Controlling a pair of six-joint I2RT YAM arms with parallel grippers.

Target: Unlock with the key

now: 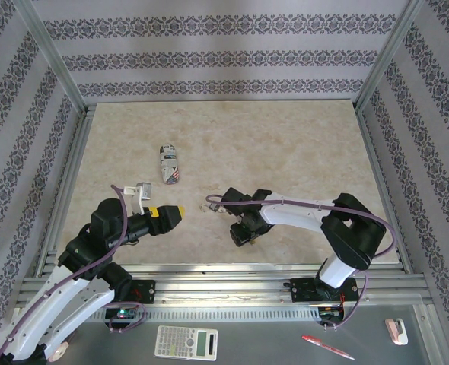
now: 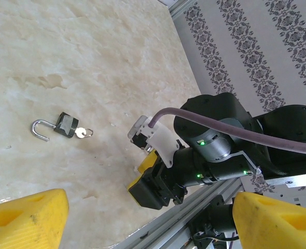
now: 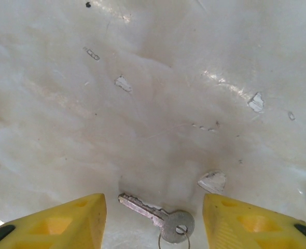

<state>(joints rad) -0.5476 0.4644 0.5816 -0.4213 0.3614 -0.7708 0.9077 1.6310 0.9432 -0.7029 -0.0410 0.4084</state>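
Where the right claw gapes, key lies, wrapper print illegible

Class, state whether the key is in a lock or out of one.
Out: the key lies flat on the table, its whole toothed blade bare.

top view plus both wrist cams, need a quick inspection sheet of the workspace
surface: pale marbled table, small chips near the key
job's things: key flat on table; dark padlock, shackle looks open
clutter: patterned object on table; calculator and pen on near ledge
grippers: left gripper open, holding nothing; right gripper open, straddling key
cables: purple cable along each arm
surroundings: patterned walls, metal frame
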